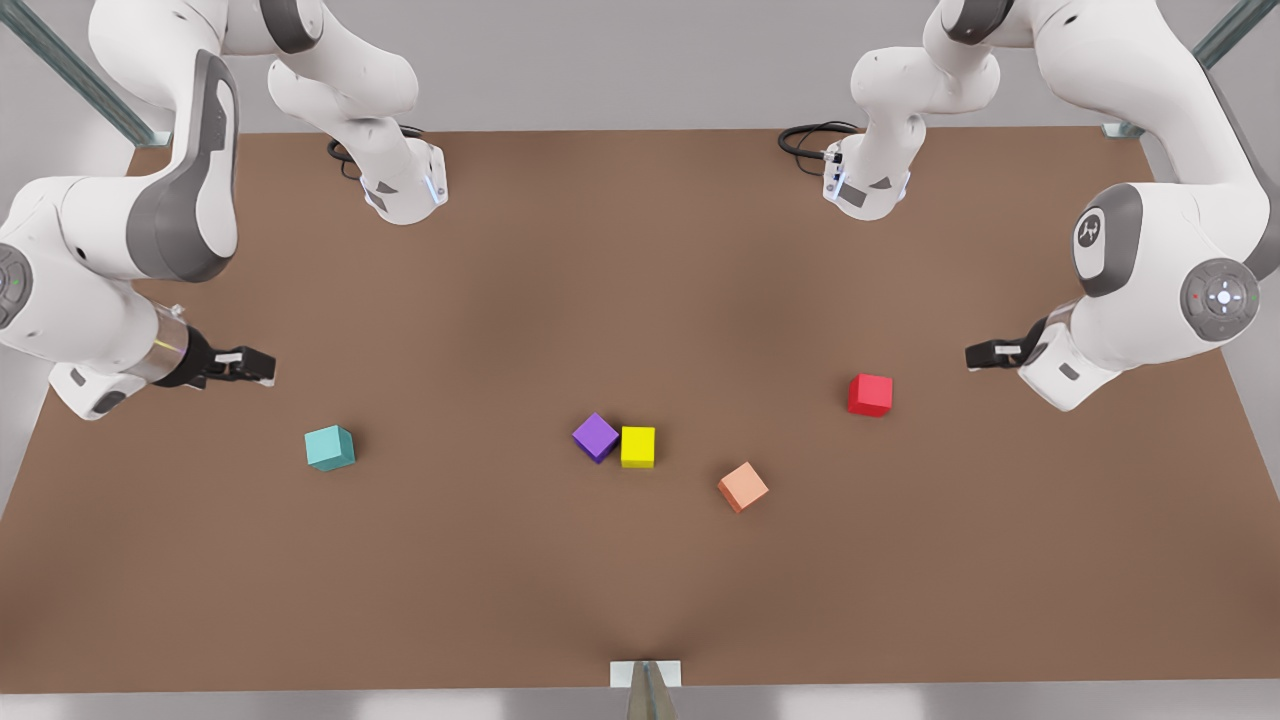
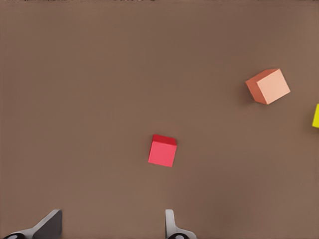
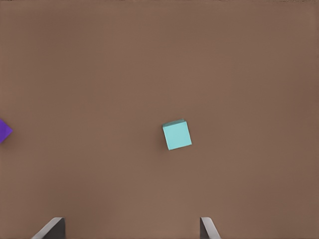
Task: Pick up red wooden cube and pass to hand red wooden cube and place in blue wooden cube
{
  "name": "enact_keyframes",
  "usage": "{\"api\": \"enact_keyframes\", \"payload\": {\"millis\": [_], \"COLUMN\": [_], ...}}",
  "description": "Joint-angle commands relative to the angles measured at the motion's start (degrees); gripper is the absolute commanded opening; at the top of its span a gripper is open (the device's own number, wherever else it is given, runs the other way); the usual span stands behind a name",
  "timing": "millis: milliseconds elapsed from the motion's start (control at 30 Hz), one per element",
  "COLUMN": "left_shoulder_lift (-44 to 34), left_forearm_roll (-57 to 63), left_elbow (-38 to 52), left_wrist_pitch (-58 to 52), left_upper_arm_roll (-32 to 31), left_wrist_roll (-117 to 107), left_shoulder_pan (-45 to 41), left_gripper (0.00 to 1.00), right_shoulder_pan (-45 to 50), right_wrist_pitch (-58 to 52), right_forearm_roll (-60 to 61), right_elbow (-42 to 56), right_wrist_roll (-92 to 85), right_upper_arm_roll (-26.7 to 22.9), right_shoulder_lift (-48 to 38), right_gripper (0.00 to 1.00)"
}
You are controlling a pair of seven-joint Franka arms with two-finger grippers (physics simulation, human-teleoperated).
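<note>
Red wooden cube (image 1: 870, 394) lies apart from blue wooden cube (image 1: 329, 447).

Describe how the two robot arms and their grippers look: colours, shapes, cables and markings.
Both arms are glossy white with rounded grey joint panels; one joint cap bears a round button pad. Black cables coil at the two bases. The left gripper and right gripper are black, with a pale patch on top of each.

You're looking at a simulated robot lab: a bare brown tabletop (image 1: 640, 580), grey metal frame struts (image 1: 70, 70), two white bench-mounted arms (image 1: 1150, 250).
</note>
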Motion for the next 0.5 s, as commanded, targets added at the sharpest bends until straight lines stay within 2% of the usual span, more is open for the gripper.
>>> {"api": "enact_keyframes", "payload": {"millis": [0, 167, 233, 367, 467], "left_shoulder_lift": [-0.06, -0.06, -0.06, 0.73, 2.22], "left_forearm_roll": [-0.07, -0.07, -0.33, -0.33, 0.02], "left_elbow": [-0.05, -0.4, -5.84, -25.09, -31.25], "left_wrist_pitch": [1.45, 1.45, 4.61, 29.04, 40.56], "left_upper_arm_roll": [-0.03, -0.03, -0.03, -1.0, -1.0], "left_wrist_roll": [-1.07, -1.07, -1.16, -1.16, -0.98], "left_shoulder_pan": [-0.01, -0.01, -1.32, -2.82, -2.82], "left_gripper": [1.0, 1.0, 1.0, 1.0, 1.0], "right_shoulder_pan": [0.0, 0.09, 0.09, 0.0, 0.0], "right_wrist_pitch": [1.59, 1.59, 1.59, 1.59, 1.59], "right_forearm_roll": [0.21, 0.12, 0.12, 0.38, 0.3], "right_elbow": [0.02, 0.02, 0.02, -0.41, -0.5], "right_wrist_roll": [-1.56, -1.56, -1.56, -1.56, -1.56], "right_upper_arm_roll": [-0.01, -0.01, -0.01, -0.01, -0.01], "right_shoulder_lift": [-0.07, 0.01, 0.01, 0.01, 0.01], "right_gripper": [1.0, 1.0, 1.0, 1.0, 1.0]}}
